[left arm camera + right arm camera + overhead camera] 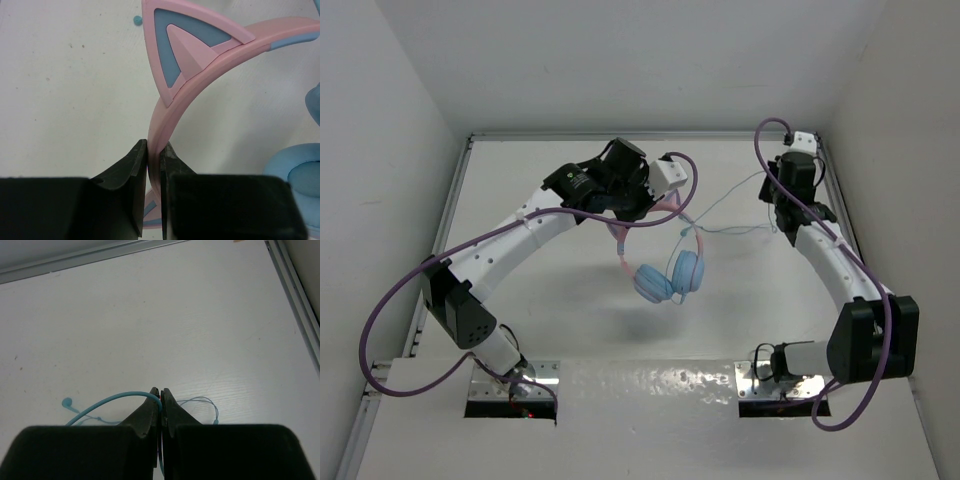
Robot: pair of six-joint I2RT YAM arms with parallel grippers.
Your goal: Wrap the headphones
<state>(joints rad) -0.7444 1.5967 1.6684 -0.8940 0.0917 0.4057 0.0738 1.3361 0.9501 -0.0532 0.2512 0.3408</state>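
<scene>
The table (568, 146) is white and carries the whole work; in the centre of the top view are the headphones (670, 275), the two light blue ear cups (685, 270) low and close together, the pink headband (200, 85) rising from them toward the upper left of the frame. The left gripper (154, 150) is clamped on this headband, one jaw on each side of the pink band, just below the cat-ear point (185, 50). The right gripper (160, 395), at the upper right of the top view, has its jaws pressed together on the thin pale blue cable (115, 400).

As for the progress, I judge that the wrapping is hardly begun. Both holds are made – one on the band, one on the cable – but the cable runs in loose curves across the table between headphones and right gripper; I see no turns wound around the band or the cups. The whole winding, and the securing of the cable end, is left to do.

No brand, label or readable writing shows on the headphones or the table – in any view.
</scene>
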